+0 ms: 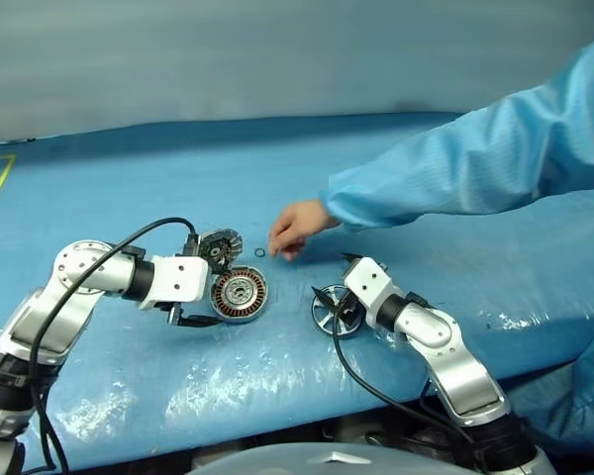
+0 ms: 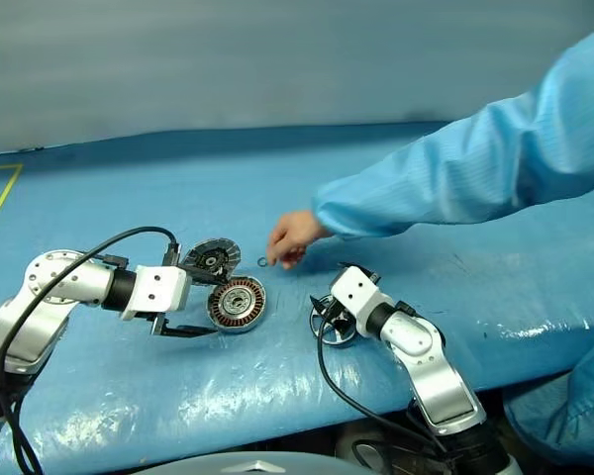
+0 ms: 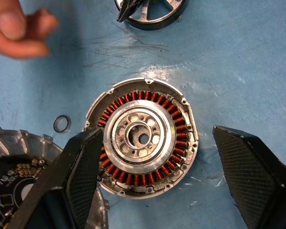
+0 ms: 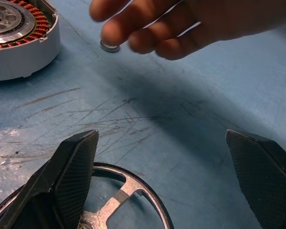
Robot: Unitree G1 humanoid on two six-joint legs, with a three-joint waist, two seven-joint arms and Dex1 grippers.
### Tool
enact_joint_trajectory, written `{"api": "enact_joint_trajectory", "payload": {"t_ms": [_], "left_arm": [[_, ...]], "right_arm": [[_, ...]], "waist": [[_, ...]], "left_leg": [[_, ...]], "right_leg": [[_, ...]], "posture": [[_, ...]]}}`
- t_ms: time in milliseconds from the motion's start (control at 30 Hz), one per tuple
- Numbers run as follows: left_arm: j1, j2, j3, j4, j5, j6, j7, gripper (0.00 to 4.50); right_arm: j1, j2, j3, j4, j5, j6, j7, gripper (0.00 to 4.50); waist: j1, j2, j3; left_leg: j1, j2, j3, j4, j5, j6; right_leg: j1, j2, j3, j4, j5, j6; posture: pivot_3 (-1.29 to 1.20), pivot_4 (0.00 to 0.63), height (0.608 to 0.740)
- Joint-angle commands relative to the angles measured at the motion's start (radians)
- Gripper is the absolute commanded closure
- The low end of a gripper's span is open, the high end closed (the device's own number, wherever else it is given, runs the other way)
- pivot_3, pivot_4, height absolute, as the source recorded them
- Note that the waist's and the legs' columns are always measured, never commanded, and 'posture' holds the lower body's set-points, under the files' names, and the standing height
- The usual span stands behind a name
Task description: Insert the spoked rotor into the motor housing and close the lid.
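Spoked rotor (image 1: 334, 313): shiny thin-rimmed silver metal wheel

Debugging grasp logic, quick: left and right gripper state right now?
Left gripper: open, holding nothing, above the motor housing.
Right gripper: open, holding nothing, over the spoked rotor.
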Motion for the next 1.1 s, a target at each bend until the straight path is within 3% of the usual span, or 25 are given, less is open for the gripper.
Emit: {"api": "enact_joint_trajectory", "payload": {"t_ms": [33,1100], "left_arm": [[0.008,0.018,0.032,-0.050,-0.013,0.012,0.021,0.59],[-0.001,-0.014,0.004,-0.021,-0.010,0.024,0.069,0.59]], "right_arm": [[-0.018,-0.009,-0.005,-0.001,-0.001,-0.017,0.008,0.00],[-0.008,-0.016,-0.018,-0.011,0.001,-0.016,-0.002,0.00]], "waist": [[0.000,0.000,0.000],[-0.001,0.000,0.001]], "left_leg": [[0.000,0.000,0.000,0.000,0.000,0.000],[0.000,0.000,0.000,0.000,0.000,0.000]], "right_leg": [[0.000,0.000,0.000,0.000,0.000,0.000],[0.000,0.000,0.000,0.000,0.000,0.000]], "posture": [[0.00,0.150,0.740],[0.00,0.150,0.740]]}}
